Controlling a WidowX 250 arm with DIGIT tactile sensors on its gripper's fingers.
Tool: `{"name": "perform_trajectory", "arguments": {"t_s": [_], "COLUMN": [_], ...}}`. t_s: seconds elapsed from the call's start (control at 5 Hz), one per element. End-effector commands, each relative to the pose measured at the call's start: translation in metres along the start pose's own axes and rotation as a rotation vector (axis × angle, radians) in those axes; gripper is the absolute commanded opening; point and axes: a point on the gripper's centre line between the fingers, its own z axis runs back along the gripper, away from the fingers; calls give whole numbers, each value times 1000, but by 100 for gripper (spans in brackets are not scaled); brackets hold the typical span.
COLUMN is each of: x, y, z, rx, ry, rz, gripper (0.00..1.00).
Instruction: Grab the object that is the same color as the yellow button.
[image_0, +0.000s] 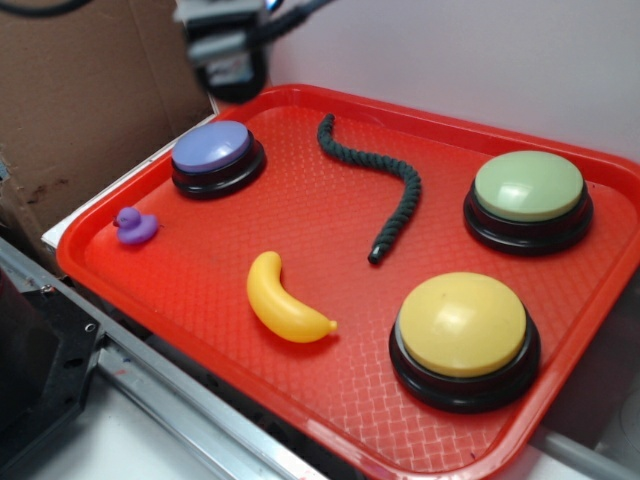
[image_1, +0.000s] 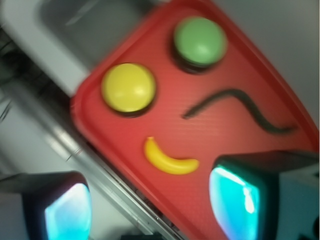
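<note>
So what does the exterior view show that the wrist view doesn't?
Only the exterior view shows the purple button, the purple duck and the cardboard behind the tray. Only the wrist view shows the gripper with its fingers apart and nothing between them. Both show the red tray, the banana, the yellow button, the green button and the dark rope.

Exterior sharp, evenly lit w/ soft shadows; wrist view motion-blurred, fingers defocused.
</note>
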Motion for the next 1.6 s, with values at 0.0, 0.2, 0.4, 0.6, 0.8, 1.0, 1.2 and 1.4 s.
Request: {"name": "perform_trajectory", "arguments": {"t_s": [0.0,0.2,0.4,0.6,0.8,1.0,1.2,1.4], "x": [-61,-57,-53,-48,-54,-63,-67,-72], "y": [17,37,43,46,42,40,40,50], "z": [-24,-46,-71,-98,-119,-136,-140,-136], "rx": [-144,-155,-168,-178,-204,-221,-230,-195], "ry": [100,152,184,204,154,141,149,183], "rz": [-490,-710,-730,-737,-676,-579,-571,-544], "gripper": [100,100,100,100,100,100,100,100]}}
